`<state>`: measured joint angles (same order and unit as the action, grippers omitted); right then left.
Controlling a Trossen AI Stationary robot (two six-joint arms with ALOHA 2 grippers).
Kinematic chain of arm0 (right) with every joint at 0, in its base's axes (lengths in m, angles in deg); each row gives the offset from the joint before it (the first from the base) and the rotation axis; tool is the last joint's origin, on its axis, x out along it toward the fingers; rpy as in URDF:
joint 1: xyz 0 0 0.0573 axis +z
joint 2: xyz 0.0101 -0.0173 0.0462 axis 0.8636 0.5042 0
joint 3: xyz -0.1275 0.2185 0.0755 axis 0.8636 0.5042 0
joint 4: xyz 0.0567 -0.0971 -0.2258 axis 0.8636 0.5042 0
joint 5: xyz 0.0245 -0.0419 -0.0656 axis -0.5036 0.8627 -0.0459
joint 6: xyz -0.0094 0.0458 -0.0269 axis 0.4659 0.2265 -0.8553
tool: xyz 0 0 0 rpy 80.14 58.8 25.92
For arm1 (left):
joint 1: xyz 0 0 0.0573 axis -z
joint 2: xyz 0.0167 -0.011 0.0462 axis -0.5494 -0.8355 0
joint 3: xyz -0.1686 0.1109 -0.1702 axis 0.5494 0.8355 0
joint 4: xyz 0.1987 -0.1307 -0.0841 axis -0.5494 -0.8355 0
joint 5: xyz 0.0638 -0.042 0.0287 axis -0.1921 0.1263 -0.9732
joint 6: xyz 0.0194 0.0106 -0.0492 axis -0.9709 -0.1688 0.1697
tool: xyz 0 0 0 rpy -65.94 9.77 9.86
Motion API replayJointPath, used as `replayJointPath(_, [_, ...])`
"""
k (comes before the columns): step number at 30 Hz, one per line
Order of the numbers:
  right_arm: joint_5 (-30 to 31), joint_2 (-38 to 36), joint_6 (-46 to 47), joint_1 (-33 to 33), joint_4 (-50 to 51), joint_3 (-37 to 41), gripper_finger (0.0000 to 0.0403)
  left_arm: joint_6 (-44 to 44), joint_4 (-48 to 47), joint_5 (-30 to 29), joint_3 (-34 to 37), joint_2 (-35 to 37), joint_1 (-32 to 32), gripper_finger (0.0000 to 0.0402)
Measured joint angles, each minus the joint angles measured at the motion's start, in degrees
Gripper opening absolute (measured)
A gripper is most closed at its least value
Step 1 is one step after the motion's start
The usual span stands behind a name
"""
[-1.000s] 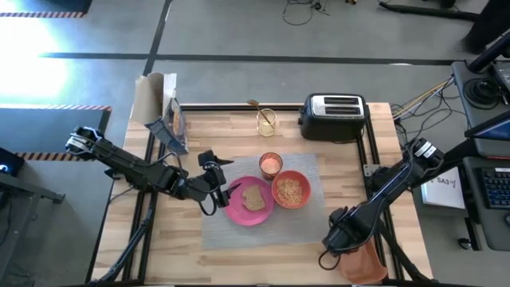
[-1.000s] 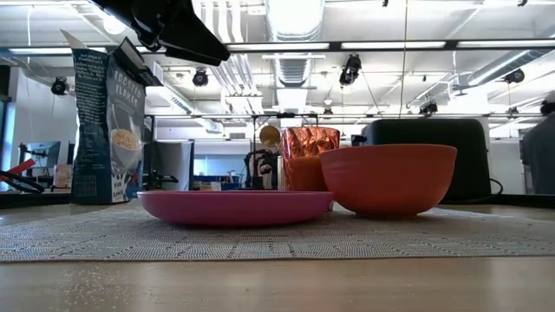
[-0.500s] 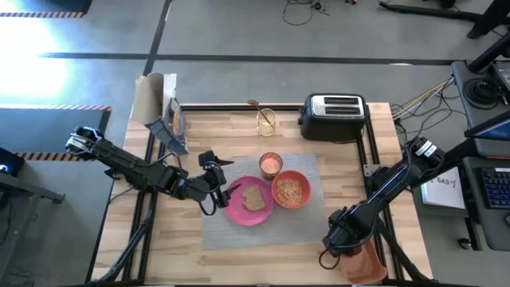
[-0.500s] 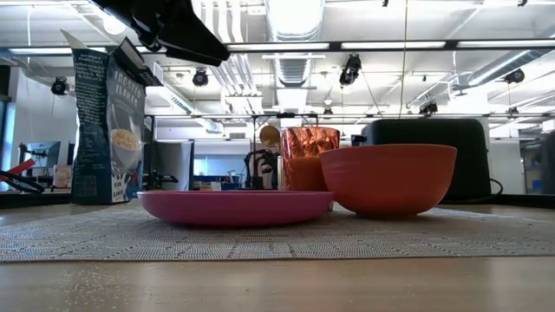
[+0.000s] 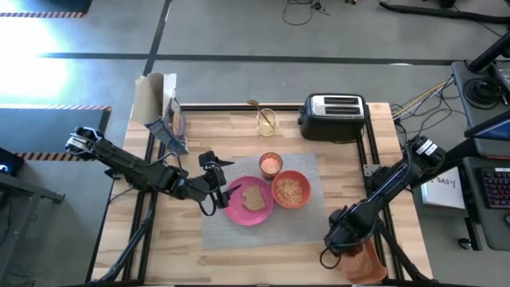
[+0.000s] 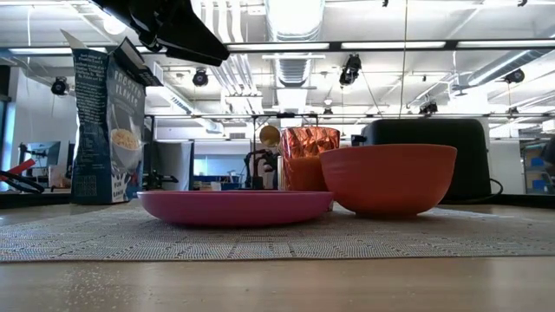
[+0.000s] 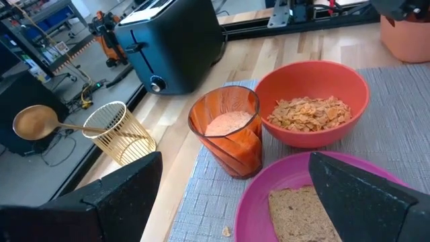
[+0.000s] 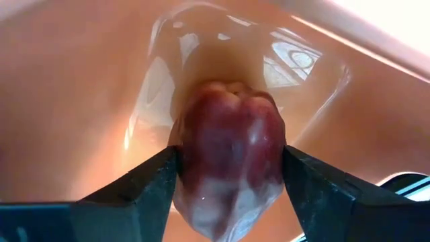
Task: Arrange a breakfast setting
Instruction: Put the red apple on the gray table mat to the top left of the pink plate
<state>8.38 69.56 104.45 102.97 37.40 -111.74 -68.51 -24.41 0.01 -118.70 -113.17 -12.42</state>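
Now, right hand (image 8: 228,188): fingers flanking round red apple (image 8: 228,154), touching both sides.
Left hand (image 7: 232,195): wide, before round pink plate (image 7: 269,208).

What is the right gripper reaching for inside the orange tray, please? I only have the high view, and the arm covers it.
Observer: The right wrist view shows a red apple lying in the orange tray, between the right gripper's fingers.
Operator: Thank you. Is the left gripper resting on the pink plate?
Observer: No. In the low view the left gripper hangs well above the pink plate, touching nothing.
Operator: And is it carrying anything?
Observer: No. Its own wrist view shows it open and empty, facing the orange cup.
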Motion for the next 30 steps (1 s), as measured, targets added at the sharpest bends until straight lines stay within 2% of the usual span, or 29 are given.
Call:
replayJointPath(6, [-1.1,-0.1,-1.7,0.0,0.1,-0.4,0.0186,0.0,0.1,0.0,0.0,0.0,0.0,0.0357])
replayJointPath(12, [-2.2,-1.7,-3.0,0.0,-0.1,-2.2,0.0186,0.0,0.1,0.0,0.0,0.0,0.0,0.0357])
replayJointPath(22, [-1.8,-10.2,0.0,0.0,0.7,-8.4,0.0186,0.0,0.2,0.0,0.0,0.0,0.0,0.0357])
replayJointPath(26, [4.9,-13.9,0.6,0.0,0.7,-11.2,0.0185,0.0,0.2,0.0,0.0,0.0,0.0,0.0357])
replayJointPath(28, [11.0,-15.4,-1.1,0.0,0.6,-12.9,0.0185,0.0,0.2,0.0,0.0,0.0,0.0,0.0357])
replayJointPath(30, [20.0,-16.4,-4.6,0.0,0.6,-14.5,0.0185,0.0,0.2,0.0,0.0,0.0,0.0,0.0357])
